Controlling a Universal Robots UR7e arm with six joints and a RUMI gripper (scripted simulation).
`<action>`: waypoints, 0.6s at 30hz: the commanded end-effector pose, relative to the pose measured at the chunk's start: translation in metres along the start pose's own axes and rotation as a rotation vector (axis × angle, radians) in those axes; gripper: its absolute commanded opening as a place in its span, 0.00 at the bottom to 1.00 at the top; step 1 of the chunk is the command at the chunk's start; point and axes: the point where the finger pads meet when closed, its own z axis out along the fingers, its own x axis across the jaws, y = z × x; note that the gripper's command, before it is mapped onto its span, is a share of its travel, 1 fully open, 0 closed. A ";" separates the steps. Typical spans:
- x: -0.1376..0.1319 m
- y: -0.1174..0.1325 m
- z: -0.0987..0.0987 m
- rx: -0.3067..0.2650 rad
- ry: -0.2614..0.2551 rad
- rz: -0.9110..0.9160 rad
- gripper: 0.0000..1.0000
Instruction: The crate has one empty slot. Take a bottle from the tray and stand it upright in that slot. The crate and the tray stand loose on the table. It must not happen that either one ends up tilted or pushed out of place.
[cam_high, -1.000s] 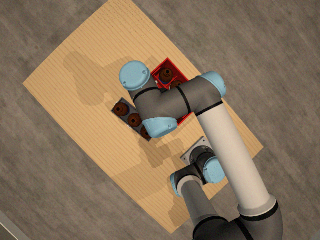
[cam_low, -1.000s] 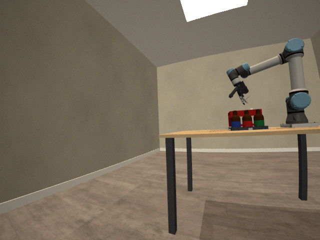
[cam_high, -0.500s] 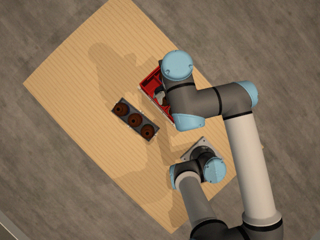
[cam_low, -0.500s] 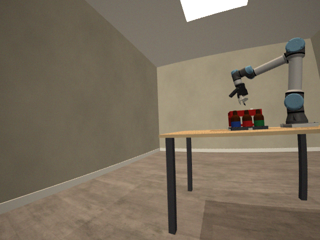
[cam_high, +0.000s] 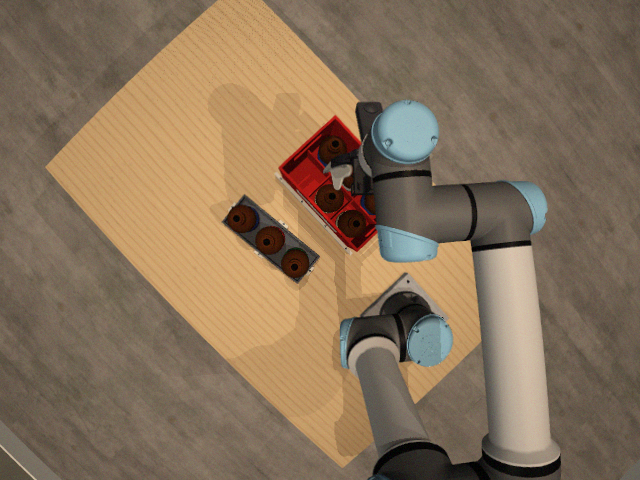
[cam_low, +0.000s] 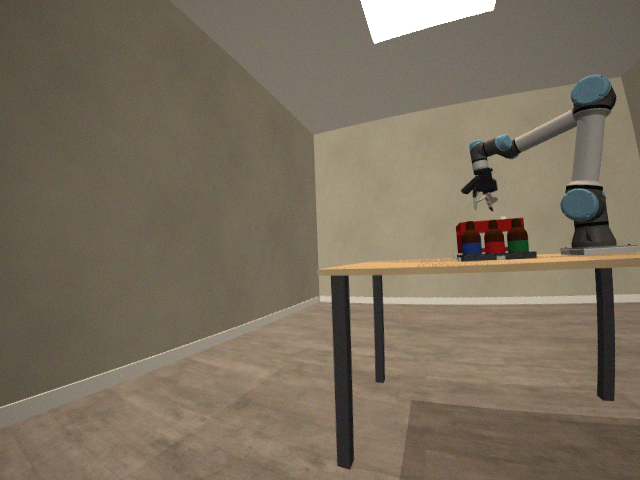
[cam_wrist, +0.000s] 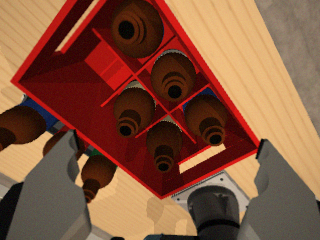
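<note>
Top view: the red crate (cam_high: 305, 214) (cam_low: 490, 225) (cam_wrist: 115, 165) runs from eleven toward five o'clock, its slot toward ten unfilled. The grey tray (cam_high: 281, 249) (cam_low: 497, 256), at its eight o'clock side, runs likewise. All three tray bottles (cam_high: 269, 240) (cam_low: 494, 238) (cam_wrist: 98, 170) stand in it, long axes vertical, necks up; picking and placing both remain. Above the crate, the gripper (cam_high: 332, 177) (cam_low: 483, 208) (cam_wrist: 166, 135) is wide open, holding nothing.

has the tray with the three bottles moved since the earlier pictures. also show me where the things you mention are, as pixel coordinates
No. In the top view the tray (cam_high: 281, 241) (cam_low: 497, 256) (cam_wrist: 92, 148) lies at the same place against the table edges, between the left edge and the crate (cam_high: 307, 201) (cam_low: 459, 238) (cam_wrist: 90, 135).
</note>
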 end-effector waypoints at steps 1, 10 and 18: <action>0.007 -0.005 -0.002 0.021 -0.010 0.041 1.00; 0.011 -0.007 -0.002 0.028 -0.014 0.058 1.00; 0.011 -0.007 -0.002 0.028 -0.014 0.059 0.00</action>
